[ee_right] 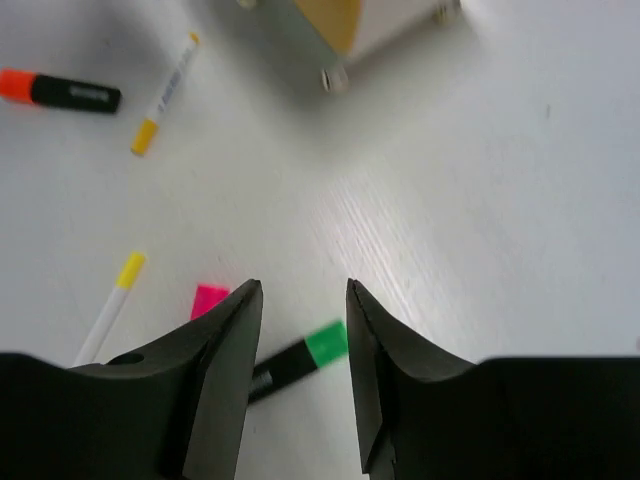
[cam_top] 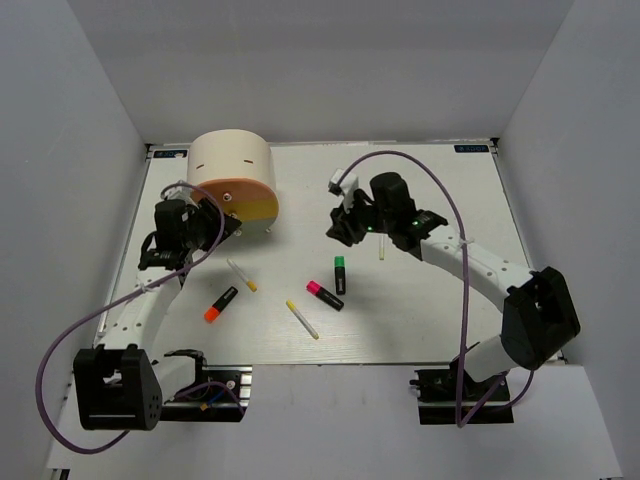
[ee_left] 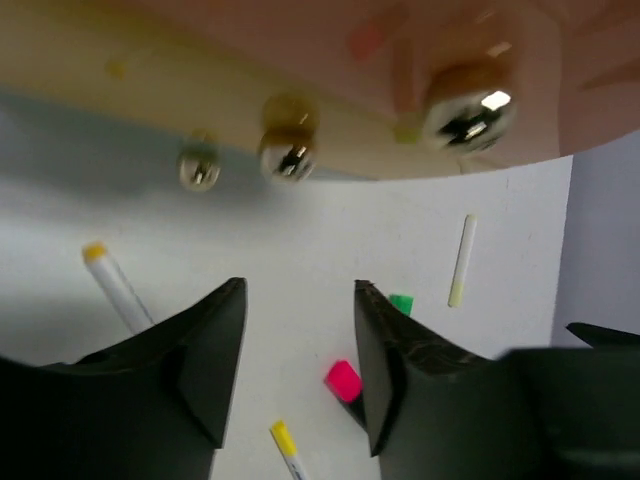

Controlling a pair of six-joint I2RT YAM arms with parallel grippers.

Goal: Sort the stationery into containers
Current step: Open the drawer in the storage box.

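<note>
White table [cam_top: 420, 310]: left claw [ee_left: 300, 305], right claw [ee_right: 303, 300] spread, empty; orange highlighter [ee_right: 62, 92] label blurred.

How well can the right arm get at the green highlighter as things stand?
Probably yes. The right hand hovers open close to the green highlighter, with nothing between them; the pink highlighter lying close by could crowd the grip.

Robotics lab cell: white table [cam_top: 420, 320], bare white walls [cam_top: 330, 70], 2 bolted arms [cam_top: 140, 310] [cam_top: 490, 275].
</note>
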